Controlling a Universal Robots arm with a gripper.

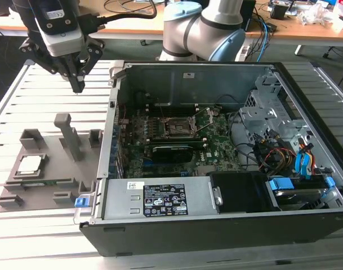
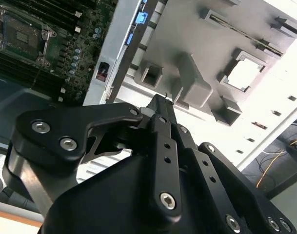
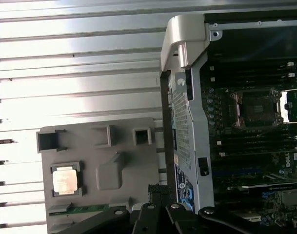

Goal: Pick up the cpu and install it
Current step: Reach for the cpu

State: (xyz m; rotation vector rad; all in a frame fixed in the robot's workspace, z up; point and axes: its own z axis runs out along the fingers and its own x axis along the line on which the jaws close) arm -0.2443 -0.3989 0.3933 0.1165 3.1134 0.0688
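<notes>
Silver-grey, the cpu (image 1: 29, 165) lies in a square recess of the grey moulded holder (image 1: 54, 171) on the slatted table (image 1: 30, 236), to the exterior view's left of the open computer case (image 1: 216, 230). We see the gripper (image 1: 77, 85) hanging above the holder, well apart from the cpu, jaws pressed together on nothing

The pincer (image 1: 78, 85) hangs in the upper left of the exterior view, pointing straight down, its black fingers drawn together to a single narrow tip. Above it sits the blocky black-and-grey wrist (image 1: 54, 22). The arm (image 1: 208, 31), with pale grey and light blue joints, bends at the top centre of that frame. In the second wrist view the pincer (image 2: 160, 103) tips meet, with the side links (image 2: 85, 124) folded inward.
</notes>
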